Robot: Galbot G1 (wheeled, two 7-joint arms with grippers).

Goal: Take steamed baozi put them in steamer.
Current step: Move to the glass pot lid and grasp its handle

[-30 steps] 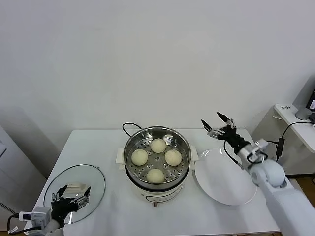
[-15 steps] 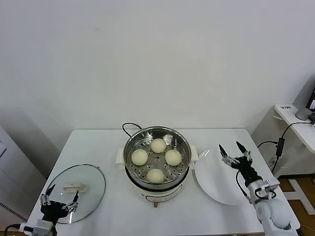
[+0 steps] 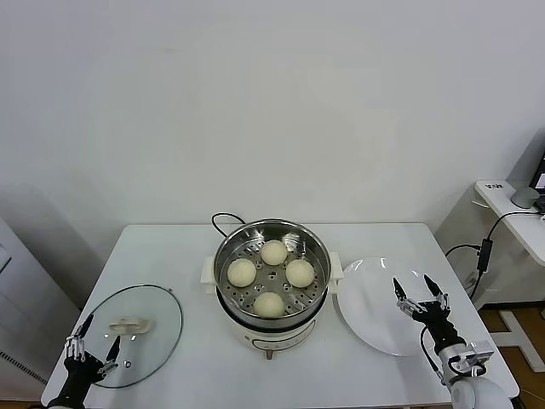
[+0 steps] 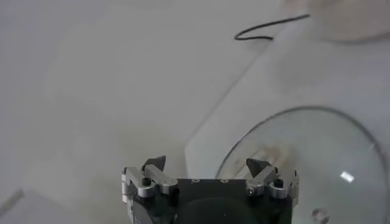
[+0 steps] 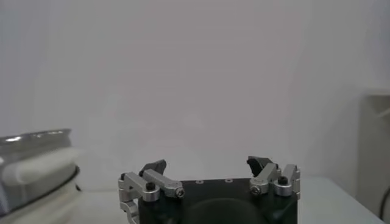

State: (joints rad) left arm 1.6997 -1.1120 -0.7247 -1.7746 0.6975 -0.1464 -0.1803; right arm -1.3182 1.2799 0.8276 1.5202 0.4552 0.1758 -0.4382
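Four pale round steamed baozi (image 3: 270,277) sit inside the shiny stainless-steel steamer (image 3: 271,290). Left gripper (image 3: 89,348) and right gripper (image 3: 420,299) flank it, fingers spread wide, holding nothing.

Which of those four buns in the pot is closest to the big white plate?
The baozi on the steamer's right side, toward the plate. The other three sit farther left, at the back, left and front.

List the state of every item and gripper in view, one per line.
steamer: uncovered, holding four buns
steamed baozi: all four on the perforated tray inside
glass lid: off, lying flat on the table
white plate: bare
left gripper: open, holding nothing, at the lid's near edge
right gripper: open, holding nothing, over the plate's edge
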